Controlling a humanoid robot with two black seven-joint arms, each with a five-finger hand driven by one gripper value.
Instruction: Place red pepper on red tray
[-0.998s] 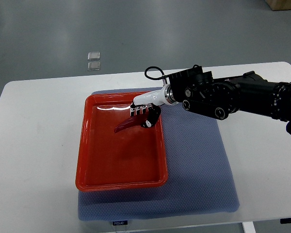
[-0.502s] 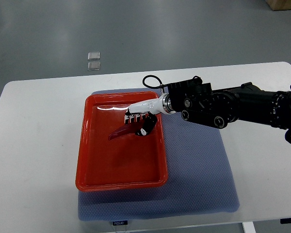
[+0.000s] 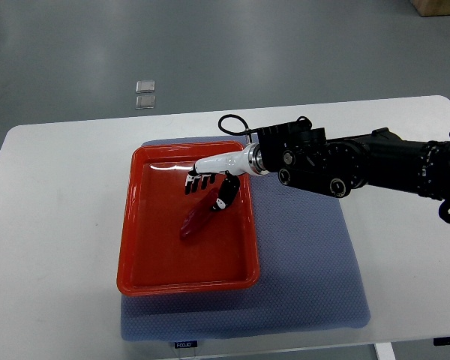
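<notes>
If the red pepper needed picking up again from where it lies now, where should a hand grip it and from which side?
Probably across the red pepper's thick middle, coming straight down from above. It lies flat and diagonal on the red tray's floor, clear of the walls, with the right hand just over its upper end.

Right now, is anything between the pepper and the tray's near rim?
No. In the top view the stretch from the pepper to the tray's near rim is bare red floor.
</notes>
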